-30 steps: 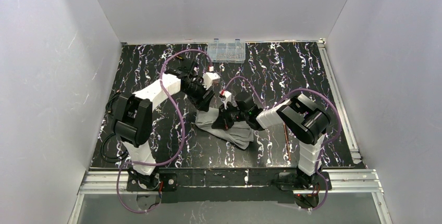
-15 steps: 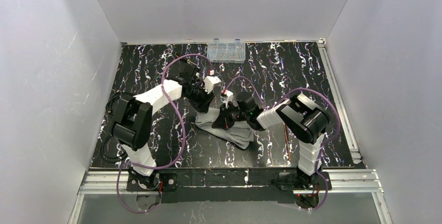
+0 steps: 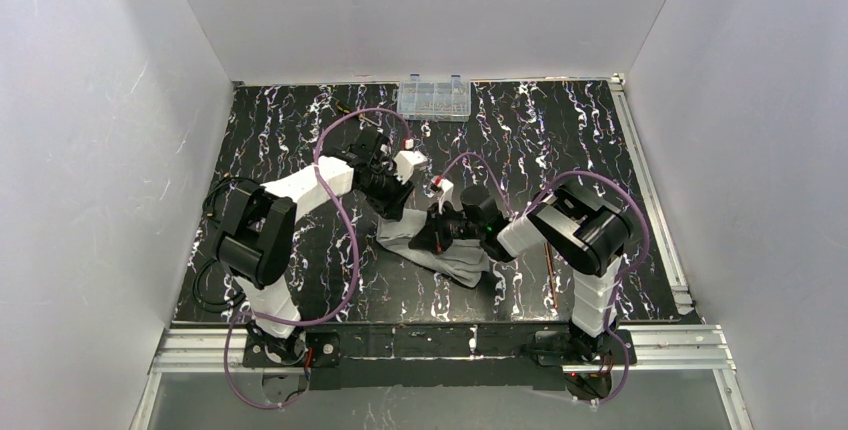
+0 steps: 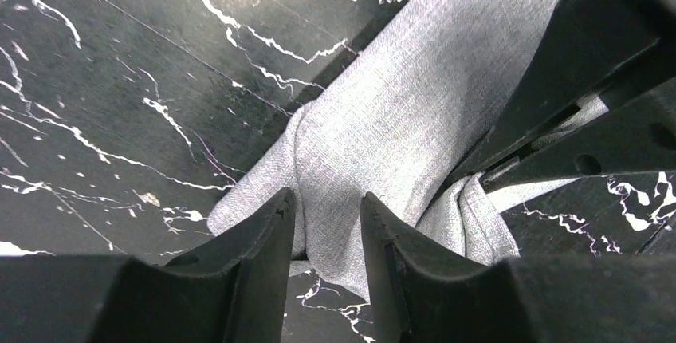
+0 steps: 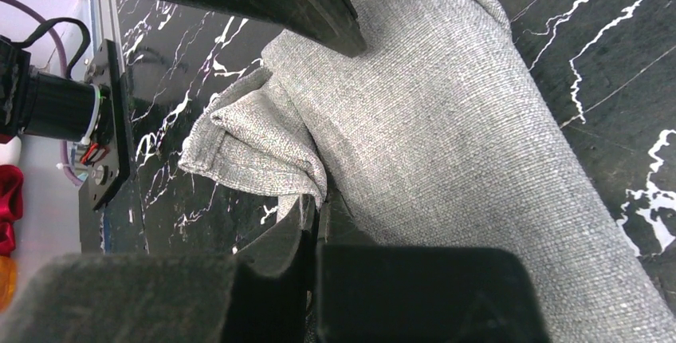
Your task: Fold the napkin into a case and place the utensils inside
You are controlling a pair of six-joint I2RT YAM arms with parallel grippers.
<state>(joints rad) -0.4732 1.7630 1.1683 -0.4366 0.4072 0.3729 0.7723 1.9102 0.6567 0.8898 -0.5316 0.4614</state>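
Clear plastic made up the only box (image 3: 435,98) you had in view, set at the far edge of the black marbled table (image 3: 560,130); its compartments held small bits too tiny to make out. Nearer you, the napkin (image 3: 455,262) lay mid-table as a long, layered grey bundle running slantwise between the two arms. Your left gripper (image 4: 327,223) stood open over that cloth, its fingers apart, pinching nothing. Your right gripper (image 5: 317,223) had its fingers pressed almost together on the bundle's folded corner, where the layers bunched into a small flap. One thin copper utensil (image 3: 549,272) lay on the table beside the right arm, apart from the napkin, its upper end cut off by the arm. From above, both claws were mostly hidden under their own wrists and purple cables. At the left wrist, the right arm's black fingers (image 4: 574,80) covered part of the cloth, so you could not tell what lay inside its folds.
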